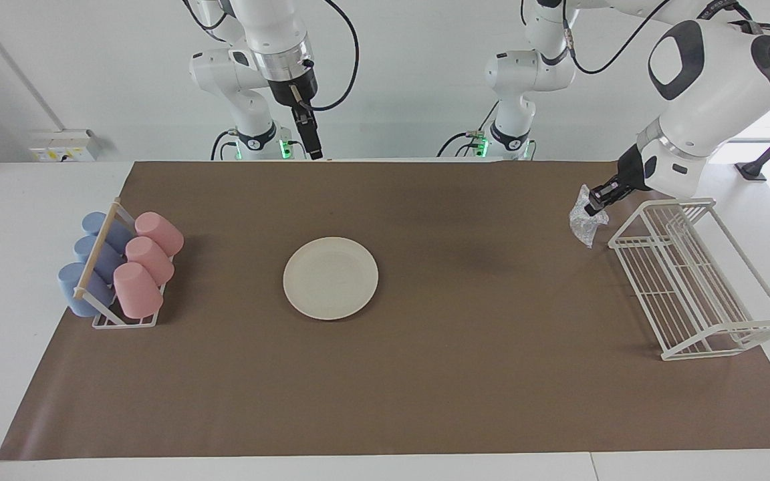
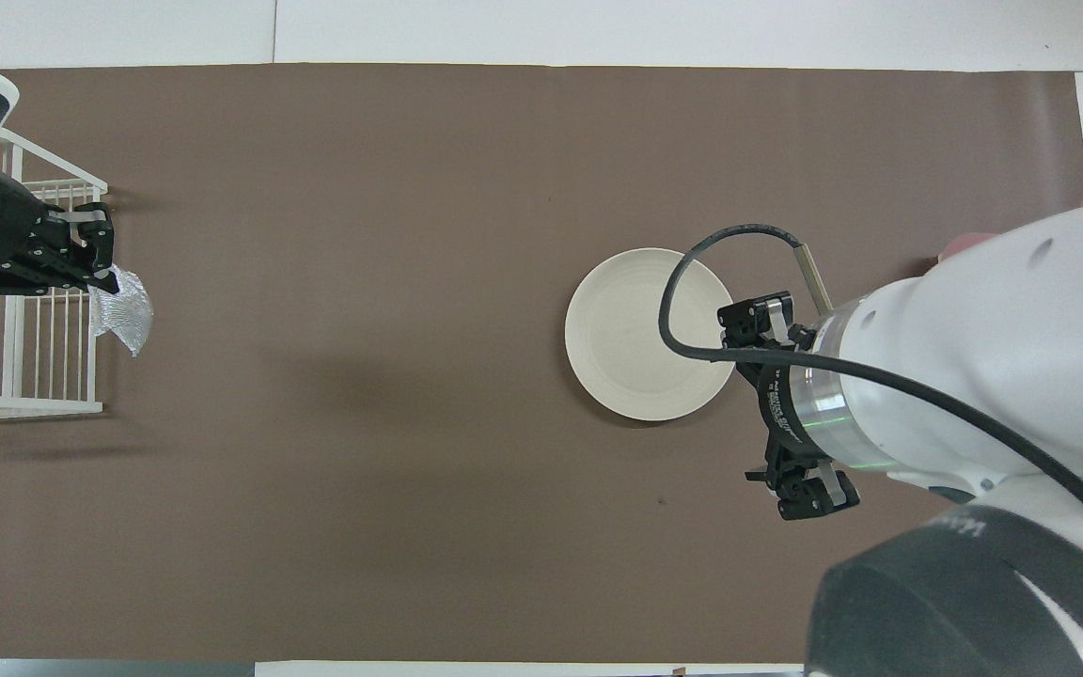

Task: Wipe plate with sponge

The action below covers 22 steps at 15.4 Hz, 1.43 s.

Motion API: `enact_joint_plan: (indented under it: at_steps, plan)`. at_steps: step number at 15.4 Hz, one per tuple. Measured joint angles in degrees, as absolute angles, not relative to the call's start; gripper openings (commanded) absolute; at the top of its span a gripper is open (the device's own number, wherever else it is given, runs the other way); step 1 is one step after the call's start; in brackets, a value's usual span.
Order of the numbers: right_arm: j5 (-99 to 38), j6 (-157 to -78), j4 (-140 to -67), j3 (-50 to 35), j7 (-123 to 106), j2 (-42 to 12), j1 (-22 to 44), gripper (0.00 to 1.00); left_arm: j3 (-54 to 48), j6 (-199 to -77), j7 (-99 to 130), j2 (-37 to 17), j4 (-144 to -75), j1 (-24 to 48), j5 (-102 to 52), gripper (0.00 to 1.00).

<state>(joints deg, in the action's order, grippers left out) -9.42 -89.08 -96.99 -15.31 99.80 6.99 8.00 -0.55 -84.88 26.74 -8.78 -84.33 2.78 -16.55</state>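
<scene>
1. Holding the small silvery, glittery mesh sponge (image 1: 583, 217), my left gripper (image 1: 597, 204) has its fingers pinched together on the pad's upper edge, and the pad hangs down from them in the air.
2. That gripper is up over the brown paper mat (image 1: 465, 374), just beside the white wire rack (image 1: 696, 280) that stands at the left arm's end of the mat; in the overhead view the sponge shows just off the rack's edge, clear of the wires.
3. The round, flat cream-white plate (image 1: 330, 278) lies on the mat near its middle, somewhat toward the right arm's end, well apart from the sponge and my left gripper.
4. My right gripper (image 1: 313, 148) hangs high over the mat's middle, fingers spread apart and holding nothing; in the overhead view it partly covers the plate's rim, but it is far above it.
5. A small rack of pink and blue plastic cups (image 1: 117, 264) lying on their sides sits at the right arm's end of the mat.
</scene>
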Motion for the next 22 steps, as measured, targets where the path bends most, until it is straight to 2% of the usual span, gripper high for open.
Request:
enact_joint_plan:
  at_steps: [3, 7, 10, 14, 18, 22]
  plan:
    - [-9.42, -89.29, -97.00, -15.33, 99.83, 7.00, 8.83, 1.00, -0.54, -86.33, 27.16, -7.15, -88.67, 0.54, -31.33, 0.00]
    - [-9.45, -90.44, -97.11, -15.34, 99.85, 7.03, 9.57, 1.00, -1.34, -95.52, 21.78, 1.01, -107.03, 0.50, -50.44, 0.00]
    - [-9.49, -93.24, -97.78, -15.38, 100.22, 7.14, 12.26, 1.00, -1.77, -100.41, 18.54, 6.39, -116.73, 2.20, -62.09, 0.00]
    - [-10.74, -99.41, -99.11, -15.45, 105.71, 7.16, 15.53, 1.00, -2.18, -108.73, 14.41, 10.42, -123.42, 9.06, -74.87, 0.00]
    - [-12.35, -102.96, -100.89, -15.49, 110.22, 7.16, 18.01, 1.00, -2.21, -109.83, 5.23, 13.48, -128.64, 13.16, -80.81, 0.00]
    - [-12.95, -110.26, -103.62, -15.50, 114.08, 7.15, 20.51, 1.00, -2.19, -109.75, 0.52, 16.01, -131.75, 15.12, -82.81, 0.00]
